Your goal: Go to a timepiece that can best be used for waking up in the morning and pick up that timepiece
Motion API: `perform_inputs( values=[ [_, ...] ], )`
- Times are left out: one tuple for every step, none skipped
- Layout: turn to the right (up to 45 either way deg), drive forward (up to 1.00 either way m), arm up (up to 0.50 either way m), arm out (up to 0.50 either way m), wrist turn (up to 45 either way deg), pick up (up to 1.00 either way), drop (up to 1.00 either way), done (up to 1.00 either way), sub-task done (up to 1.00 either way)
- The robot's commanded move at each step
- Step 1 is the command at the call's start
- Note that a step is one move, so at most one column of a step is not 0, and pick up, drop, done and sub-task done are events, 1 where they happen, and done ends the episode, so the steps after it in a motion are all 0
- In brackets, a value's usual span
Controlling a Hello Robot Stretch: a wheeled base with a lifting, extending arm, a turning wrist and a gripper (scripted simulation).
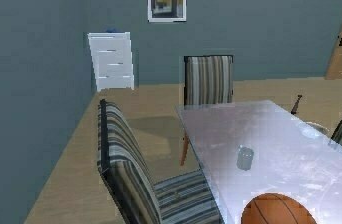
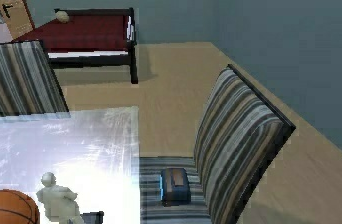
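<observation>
Arm side view is the one you want here. On the seat of the striped chair (image 2: 241, 140) pulled up to the tabletop (image 2: 69, 140) there's a small dark box (image 2: 175, 186) with a bluish face, lying just beside the tabletop's edge. It's the only thing around that looks like it could be your timepiece, but you can't really confirm that, it's just a blob.

On the tabletop's near corner in that same view you've got a basketball (image 2: 4, 208) and a pale little statuette (image 2: 57, 198) right next to it. A second chair (image 2: 19, 80) with the same stripes sits at the far side. Farther out there's a bed (image 2: 84, 35) with a dark red cover and a dark frame, with a small round thing (image 2: 62, 16) lying near its head.

Forward view gives you the glossy tabletop from the other angle, with a small glass (image 1: 245, 158) standing in the middle and the basketball at the bottom edge. There's a striped seat on the left of it and another at the far end. At the back wall you'll see a white chest of drawers and a framed picture (image 1: 167, 9) up top.

As for the fingers, you can't tell their state from these.
</observation>
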Motion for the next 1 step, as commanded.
perform_inputs(
  values=[
    [0.0,0.0,0.5,0.0,0.0,0.0,0.0,0.0,0.0]
  ],
)
